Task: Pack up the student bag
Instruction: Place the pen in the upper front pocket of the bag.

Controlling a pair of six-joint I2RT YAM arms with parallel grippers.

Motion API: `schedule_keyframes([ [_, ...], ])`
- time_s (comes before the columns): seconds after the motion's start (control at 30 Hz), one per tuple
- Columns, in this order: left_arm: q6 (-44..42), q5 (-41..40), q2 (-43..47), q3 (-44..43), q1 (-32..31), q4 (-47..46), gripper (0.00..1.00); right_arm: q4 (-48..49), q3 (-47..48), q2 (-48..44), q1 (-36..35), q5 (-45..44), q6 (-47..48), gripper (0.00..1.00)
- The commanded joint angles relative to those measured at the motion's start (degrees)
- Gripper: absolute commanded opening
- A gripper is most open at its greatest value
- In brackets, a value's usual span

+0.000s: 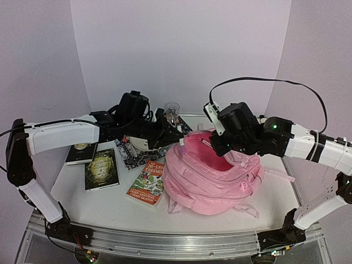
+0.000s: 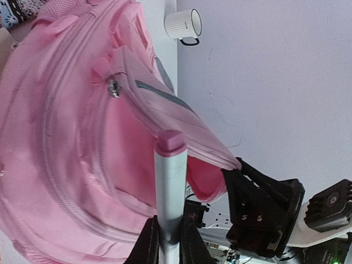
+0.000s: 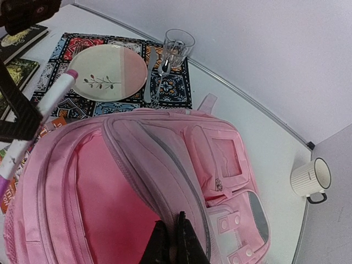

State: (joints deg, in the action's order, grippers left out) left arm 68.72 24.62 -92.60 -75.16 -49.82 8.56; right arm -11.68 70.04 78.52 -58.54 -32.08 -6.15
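Student bag (image 1: pixel 203 187): large soft pink backpack, lying on its back at 3 o'clock of table (image 1: pixel 110 201) centre, straps poking out along its 6 o'clock edge. Main compartment unzipped and gaping toward 12 o'clock; zipped front pockets face up.

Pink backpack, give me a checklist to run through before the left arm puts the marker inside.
1. Grip on the marker: ok, the left gripper is shut on its barrel.
2. Cap on: ok, the pink cap is seated.
3. Opening held: ok, the right gripper pinches the pink backpack at its opening edge.
4. Access to the main compartment: ok, it gapes and its pink lining shows.
5. Marker over the opening: cannot tell, no view gives clear depth.
6. Breakables clear: ok, the glass stands on the patterned mat beyond the backpack.
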Motion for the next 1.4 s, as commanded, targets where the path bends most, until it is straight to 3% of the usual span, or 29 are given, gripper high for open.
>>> schedule_keyframes([
  [0.0, 10.0, -3.4, -1.8, 2.0, -2.1, -12.3, 0.0, 7.1, 4.2, -0.3, -0.2, -0.5, -3.1, 0.0],
  [0.3, 19.7, -11.1, -0.9, 6.6, -4.4, -15.7, 0.0, 8.1, 4.1, 0.0, -0.2, 1.0, -4.6, 0.0],
  [0.6, 21.7, -13.5, -5.0, 4.3, -5.2, -17.2, 0.0, 9.5, 3.4, -0.2, -0.2, 3.7, -5.3, 0.0],
  [0.83, 21.0, -13.5, -11.2, 0.4, -6.4, -17.2, 0.17, 10.5, 2.7, -0.5, -0.2, 5.8, -5.4, 0.0],
  [1.0, 17.4, -14.5, -11.5, -1.0, -7.0, -17.2, 0.42, 11.0, 1.5, -1.1, -0.2, 6.8, -5.2, 0.0],
  [1.13, 13.9, -15.4, -9.3, -0.2, -7.1, -17.0, 0.55, 11.2, -0.6, -1.8, -0.2, 7.1, -4.6, 0.0],
  [1.37, 1.8, -20.1, -1.4, 2.2, -7.0, -6.5, 0.6, 11.2, -7.2, -4.6, -0.2, 8.2, -3.1, 0.0],
])
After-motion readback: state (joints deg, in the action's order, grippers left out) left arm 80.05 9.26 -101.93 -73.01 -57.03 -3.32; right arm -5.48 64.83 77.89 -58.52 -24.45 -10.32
